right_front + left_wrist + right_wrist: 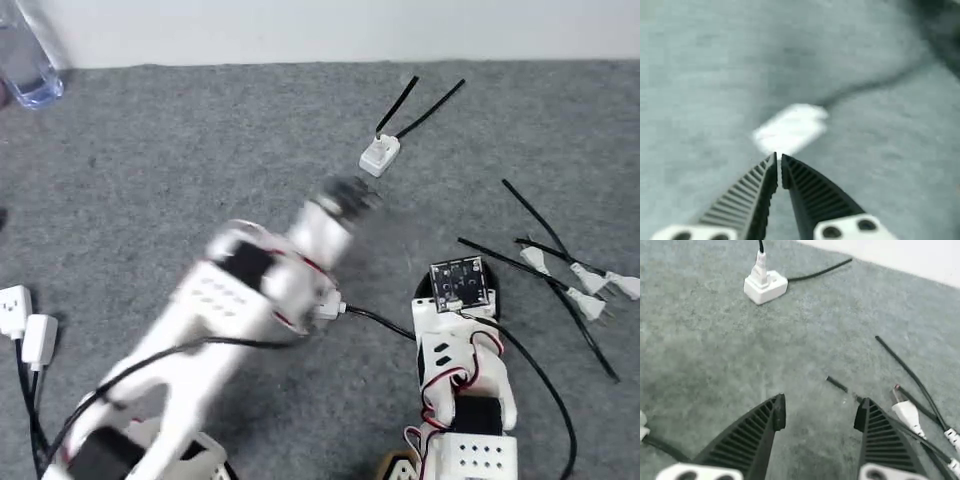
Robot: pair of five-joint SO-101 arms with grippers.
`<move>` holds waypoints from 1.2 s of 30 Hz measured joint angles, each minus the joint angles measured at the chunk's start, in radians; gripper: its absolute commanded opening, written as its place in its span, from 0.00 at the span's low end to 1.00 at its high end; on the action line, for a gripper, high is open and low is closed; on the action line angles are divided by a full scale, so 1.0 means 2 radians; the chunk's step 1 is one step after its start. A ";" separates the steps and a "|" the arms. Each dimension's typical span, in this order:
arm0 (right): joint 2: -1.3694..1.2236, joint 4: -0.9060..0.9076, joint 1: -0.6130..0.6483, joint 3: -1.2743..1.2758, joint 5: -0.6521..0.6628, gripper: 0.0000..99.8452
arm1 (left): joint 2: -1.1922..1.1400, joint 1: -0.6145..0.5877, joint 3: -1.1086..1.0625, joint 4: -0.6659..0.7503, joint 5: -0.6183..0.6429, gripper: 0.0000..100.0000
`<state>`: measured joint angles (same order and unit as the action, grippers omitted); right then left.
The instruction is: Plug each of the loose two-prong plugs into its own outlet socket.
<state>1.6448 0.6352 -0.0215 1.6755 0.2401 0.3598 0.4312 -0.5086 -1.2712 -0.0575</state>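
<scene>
One white socket [790, 127] just past tips of closed left claw [779, 159]; right claw [820, 412] part open, loose plug [905, 413] near

Grey felt table [150, 150] carries outlet socket [379, 157], loose plugs [589, 304].

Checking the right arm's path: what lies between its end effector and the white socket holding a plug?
Bare grey mat, per the right wrist view, from end effector to socket.
</scene>
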 measured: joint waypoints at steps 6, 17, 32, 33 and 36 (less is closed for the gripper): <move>0.000 0.098 -0.054 -0.085 -0.012 0.23 | 0.067 -0.211 -0.067 0.040 -0.021 0.02; 0.000 0.147 -0.147 -0.143 0.025 0.23 | 0.127 -0.404 -0.342 0.266 -0.100 0.02; 0.002 0.204 -0.226 -0.233 0.031 0.23 | 0.136 -0.408 -0.396 0.338 -0.104 0.01; 0.002 0.214 -0.226 -0.252 0.031 0.23 | 0.137 -0.404 -0.401 0.338 -0.104 0.01; -0.003 0.234 -0.226 -0.292 0.031 0.23 | 0.138 -0.392 -0.408 0.342 -0.104 0.01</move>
<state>1.6387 1.1032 -0.4741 1.0909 0.3015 0.6360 -0.3529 -1.3249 -0.5869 -0.2662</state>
